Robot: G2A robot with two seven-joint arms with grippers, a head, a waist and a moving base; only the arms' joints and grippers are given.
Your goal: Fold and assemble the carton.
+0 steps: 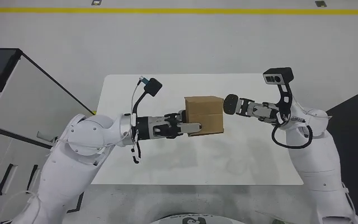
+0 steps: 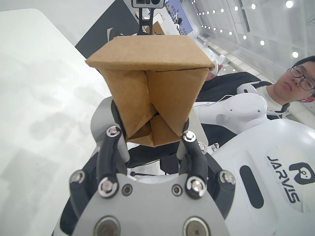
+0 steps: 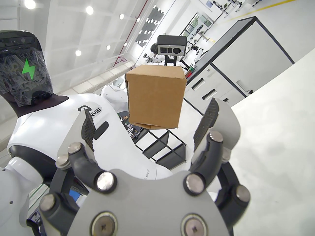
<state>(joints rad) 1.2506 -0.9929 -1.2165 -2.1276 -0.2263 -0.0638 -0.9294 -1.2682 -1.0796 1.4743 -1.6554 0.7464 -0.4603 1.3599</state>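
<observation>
A brown carton point(image 1: 204, 115), folded into a box shape, is held above the middle of the white table point(image 1: 156, 162). My left gripper point(image 1: 189, 127) is shut on the carton's lower flaps point(image 2: 150, 114), one finger on each side. The carton's closed top point(image 2: 147, 52) faces away from the left wrist camera. My right gripper point(image 1: 228, 105) hangs just right of the carton, a small gap apart. Its two ribbed fingers point(image 3: 209, 119) stand open with nothing between them, and the carton point(image 3: 155, 96) floats beyond them.
A dark-framed white cabinet point(image 1: 33, 95) stands off the table's left edge. Bare tabletop lies under and in front of the carton. A yellow floor line point(image 1: 179, 10) runs along the far side.
</observation>
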